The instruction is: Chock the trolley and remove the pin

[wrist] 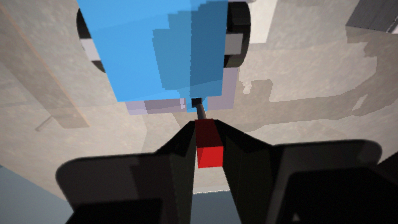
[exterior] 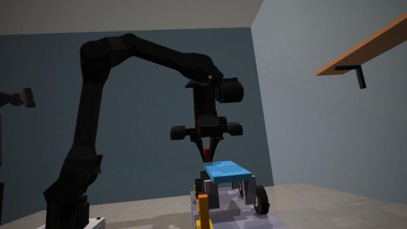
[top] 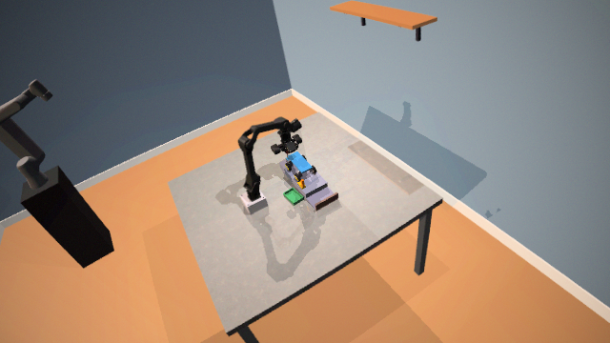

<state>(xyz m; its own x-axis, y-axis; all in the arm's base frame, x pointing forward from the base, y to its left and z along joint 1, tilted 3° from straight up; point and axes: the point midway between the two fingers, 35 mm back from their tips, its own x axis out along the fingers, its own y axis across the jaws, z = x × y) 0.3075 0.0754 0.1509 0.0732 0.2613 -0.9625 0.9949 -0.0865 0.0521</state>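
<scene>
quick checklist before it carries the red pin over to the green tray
1. Grip on pin: the black parallel-jaw gripper is shut on the red-headed stop pin, head between both fingers: ok.
2. Pin clear of trolley: the wrist view shows its dark shank running toward the blue-topped trolley; whether the tip is free: cannot tell.
3. Chock placed: the yellow chock with orange handle stands on the grey ramp downhill of the trolley; contact with a wheel: cannot tell.
4. Trolley position: upright on the ramp, wheels down: ok.
5. Tray ready: the small green tray lies beside the ramp, nothing seen in it: ok.
</scene>
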